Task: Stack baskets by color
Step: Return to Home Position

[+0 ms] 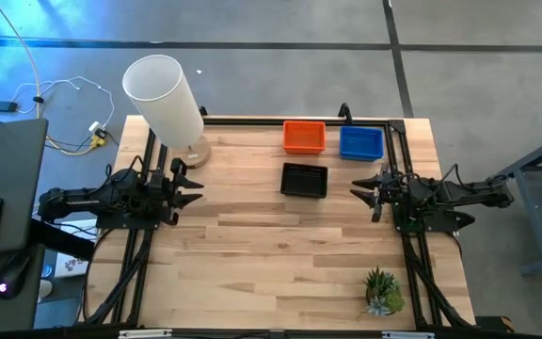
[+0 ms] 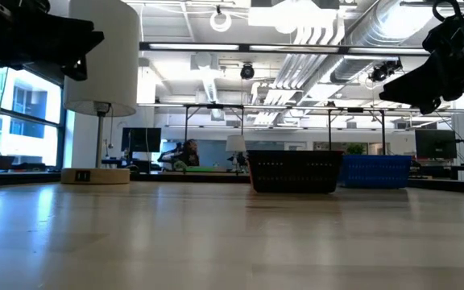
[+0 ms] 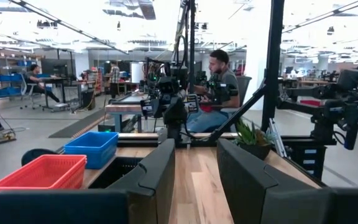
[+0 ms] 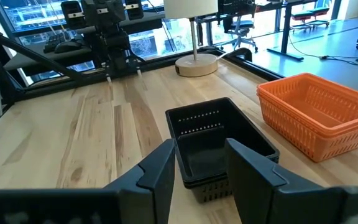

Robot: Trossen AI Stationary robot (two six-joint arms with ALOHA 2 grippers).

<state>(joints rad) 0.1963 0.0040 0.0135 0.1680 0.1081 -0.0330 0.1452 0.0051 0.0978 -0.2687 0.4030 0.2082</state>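
orange stack (image 1: 304, 137): at 12 o'clock on the table (image 1: 252, 254), by the far edge.
blue stack (image 1: 360, 143): at 1 o'clock, just beside the orange, with a narrow gap between them.
black stack (image 1: 304, 180): just at 6 o'clock of the orange, apart from it, nearer the middle.
count: three stacks, one per colour. the right wrist view shows nested rims in black and orange, but the layers per stack can't be counted surely. one lamp, one plant, two arms.
right fingers (image 4: 157, 174): released, nothing between them, at 3 o'clock, aimed at the black stack, near but not touching.
left fingers (image 3: 154, 177): released and empty, at 9 o'clock, well apart from the stacks.
lamp (image 1: 163, 94): at 11 o'clock, base near the left fingers.
plant (image 1: 382, 292): at 5 o'clock, beside the right arm (image 1: 450, 198).
stage: sorting looks done; both arms are already clear and still.
risk: a low forward drift of the right fingers would shove the black stack to the left. a wide left swing could clip the lamp base. the right arm could brush the plant.
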